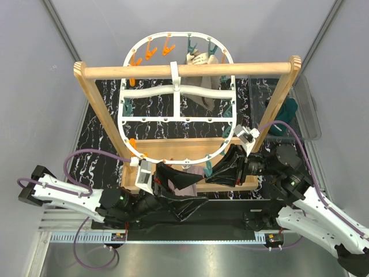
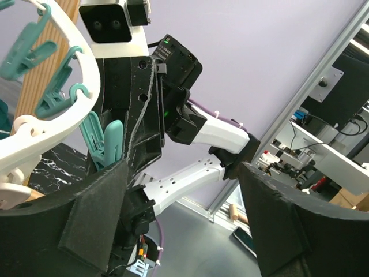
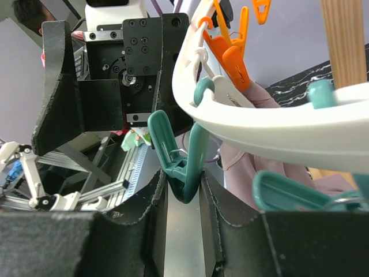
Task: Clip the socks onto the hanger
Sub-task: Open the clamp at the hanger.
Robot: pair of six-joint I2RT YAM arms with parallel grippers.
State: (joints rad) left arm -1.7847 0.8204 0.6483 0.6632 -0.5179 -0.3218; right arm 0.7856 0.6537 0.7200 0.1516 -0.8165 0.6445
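Pinching teal clothespin (image 3: 183, 151): right tool (image 3: 183, 186), wrist view.

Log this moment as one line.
left gripper: open, empty | right gripper: pinching teal clothespin on hanger | pink sock: beside it

The hanger (image 1: 176, 107) hangs from the top rail of the stand (image 1: 184, 70), which rests on the surface (image 1: 104, 133). My left gripper (image 1: 183, 183) sits under the hanger's near rim. My right gripper (image 1: 214, 173) is just to its right, with a clip (image 3: 180, 167) between its fingers. A sock (image 1: 196, 171) is below my left gripper. A second sock (image 1: 286, 115) lies right of the stand, in a bin (image 1: 308, 109).
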